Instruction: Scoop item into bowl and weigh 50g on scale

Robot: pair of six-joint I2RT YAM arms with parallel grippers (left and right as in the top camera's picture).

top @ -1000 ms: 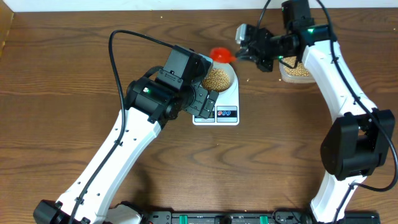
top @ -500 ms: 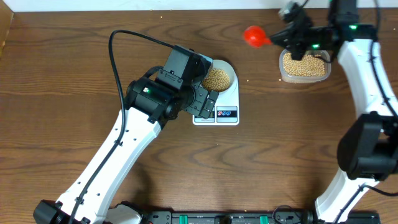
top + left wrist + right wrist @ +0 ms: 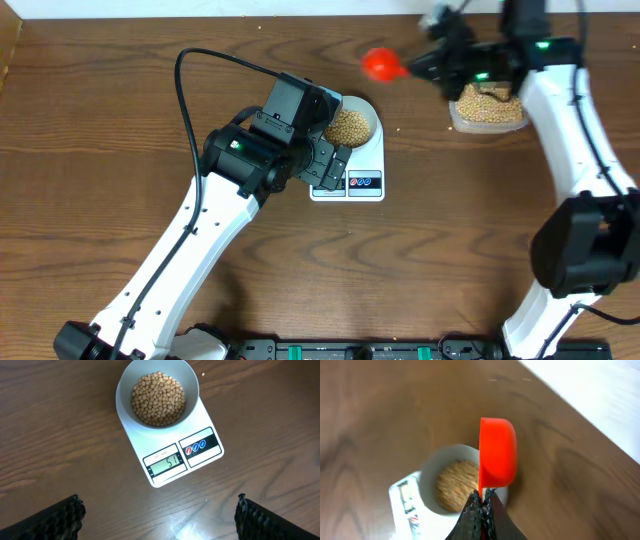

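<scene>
Jaws spread, the left gripper hovers near the white digital scale; its pale round bowl of tan beans seemingly weighs 51. Right of the scale, the red plastic scoop, pinched by the right gripper, has swung back from the clear tub, perhaps to trim the excess.

Both arms have smooth white shells on their long links and bulky black housings at the joints. The left arm has a thin black cable arching off its far end and a small green light on a black joint. The right arm has a green light as well, and a big rounded black housing nearer its base. The left gripper has black fingers faced with a honeycomb texture. The right gripper has slim, rough-grained black fingers.
</scene>
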